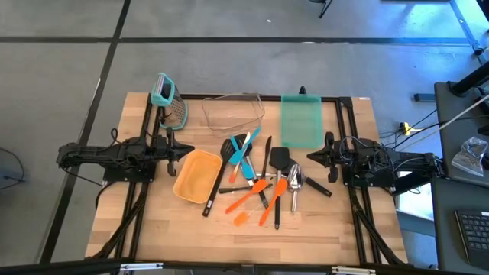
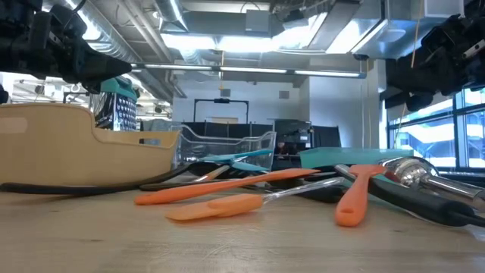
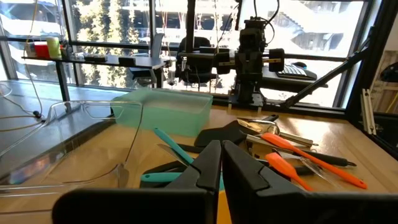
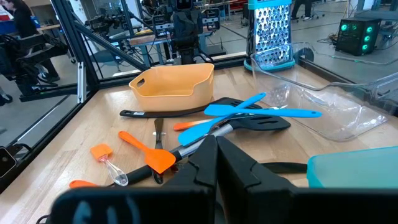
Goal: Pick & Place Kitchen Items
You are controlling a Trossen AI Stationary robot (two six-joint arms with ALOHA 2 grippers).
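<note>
The kitchen items lie in a loose pile [image 1: 260, 183] at the table's middle: black slotted turners [image 1: 280, 159], orange spatulas [image 1: 248, 200], teal spatulas [image 4: 249, 112] and a silver scoop [image 1: 295, 182], all flat on the wood. My left gripper [image 1: 187, 150] hovers shut at the table's left, level, pointing at the pile. My right gripper [image 1: 312, 156] hovers shut at the right, facing it. Both hold nothing. The wrist views show each pair of fingers closed together, the left gripper [image 3: 222, 163] and the right gripper [image 4: 216, 155].
A yellow-orange bin [image 1: 197, 174] sits left of the pile. At the far side stand a clear bin [image 1: 233, 113], a teal bin [image 1: 301, 119] and a box grater [image 1: 174, 107]. Bare wood lies along the near edge.
</note>
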